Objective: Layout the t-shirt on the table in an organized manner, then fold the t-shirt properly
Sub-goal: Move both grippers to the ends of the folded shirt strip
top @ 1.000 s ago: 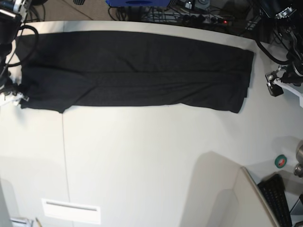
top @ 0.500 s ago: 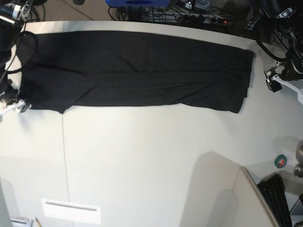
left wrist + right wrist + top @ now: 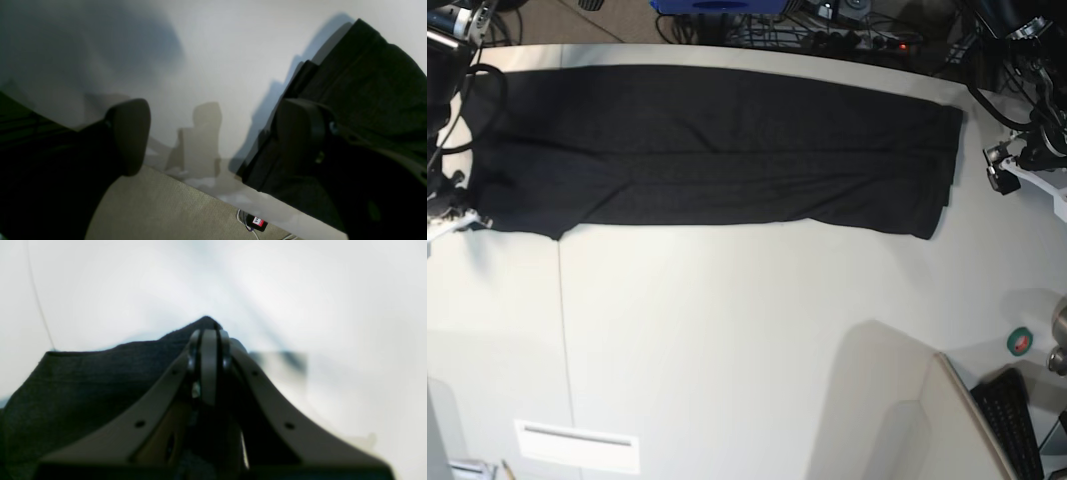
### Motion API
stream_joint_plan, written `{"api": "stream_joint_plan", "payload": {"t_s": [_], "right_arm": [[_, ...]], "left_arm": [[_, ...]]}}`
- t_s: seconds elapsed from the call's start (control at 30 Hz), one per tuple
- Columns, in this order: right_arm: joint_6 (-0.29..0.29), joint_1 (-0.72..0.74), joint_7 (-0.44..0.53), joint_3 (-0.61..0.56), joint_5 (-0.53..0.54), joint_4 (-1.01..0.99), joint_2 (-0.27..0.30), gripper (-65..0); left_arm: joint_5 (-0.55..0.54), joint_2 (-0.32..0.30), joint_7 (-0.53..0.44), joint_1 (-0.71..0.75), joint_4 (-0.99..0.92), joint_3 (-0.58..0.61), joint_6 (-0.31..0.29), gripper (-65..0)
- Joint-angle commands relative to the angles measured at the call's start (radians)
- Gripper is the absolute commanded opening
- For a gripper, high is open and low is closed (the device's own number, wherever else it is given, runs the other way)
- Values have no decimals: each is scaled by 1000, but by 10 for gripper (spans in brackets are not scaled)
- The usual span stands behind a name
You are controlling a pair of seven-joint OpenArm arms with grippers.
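1. Spreading across most of the base view, the table (image 3: 727, 340) carries everything; its off-white top has a thin seam running front to back near the robot's right side.
2. Lying along the far part of that top, the t-shirt (image 3: 717, 150) is already folded into a long black band, plain side up, with its long axis running side to side between the two arms. No print shows.
3. Sitting at the band's end on the base view's left, the right gripper (image 3: 449, 210) has its jaws pressed together. The right wrist view shows dark cloth (image 3: 100, 373) reaching up to the tips, so it looks pinched on a corner, though the blur hides the contact itself.
4. Hanging just off the opposite end, the left gripper (image 3: 213, 133) has its pads (image 3: 128, 133) set wide apart with nothing between them. The shirt's stacked edge (image 3: 350, 100) lies beside one pad, towards the table's middle.
5. Judging from this, the next fold would run along the band's length, end over end. The right arm is already on its end, while the left must reach inward to catch its own.
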Motion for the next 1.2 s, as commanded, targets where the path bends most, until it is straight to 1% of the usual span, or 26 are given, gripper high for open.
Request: {"api": "stream_joint_plan", "payload": {"t_s": [0.0, 0.1, 0.13, 0.23, 0.3, 0.43, 0.57, 0.67, 0.77, 0.9, 0.97, 1.03, 1.07, 1.1, 1.17], "right_arm": [[6, 10, 18, 5, 7, 21, 17, -650], [3, 7, 18, 10, 7, 27, 3, -650], [3, 5, 14, 30, 7, 27, 0, -650], [4, 5, -62, 94, 7, 29, -3, -650], [6, 5, -103, 122, 7, 58, -17, -650], [6, -68, -164, 128, 7, 243, -56, -650], [6, -144, -290, 133, 7, 461, -113, -650], [6, -196, -356, 128, 7, 579, -145, -650], [6, -245, -408, 125, 7, 656, -173, -650], [7, -299, -436, 122, 7, 679, -202, -650], [36, -319, -450, 122, 7, 679, -214, -650], [92, -332, -474, 122, 7, 681, -227, -650], [110, -337, -491, 122, 7, 679, -228, -650], [121, -338, -508, 122, 7, 679, -230, -650], [124, -340, -545, 122, 7, 676, -239, -650]], "left_arm": [[-3, -19, -17, -5, 14, -2, -3, -87], [-3, -19, -17, -7, 14, -2, -3, -87], [-3, -19, -17, -7, 14, -2, -3, -87], [-3, -19, -17, -7, 14, -2, -3, -87], [-3, -19, -17, -7, 14, -2, -3, -87], [-3, -19, -17, -8, 14, -2, -3, -87], [-3, -19, -17, -10, 14, -2, 1, -87], [-3, -19, -17, -10, 14, -2, 1, -87], [-3, -19, -17, -10, 14, -2, 1, -87], [-3, -20, -17, -10, 14, 0, 1, -87], [-3, -20, -17, -11, 14, 0, 1, -87], [-3, -20, -17, -11, 14, 0, 1, -87], [-3, -20, -17, -13, 14, 0, 1, -87], [-3, -20, -17, -19, 14, 0, 1, -87], [-3, -20, -17, -22, 14, 1, 1, -87]]}}
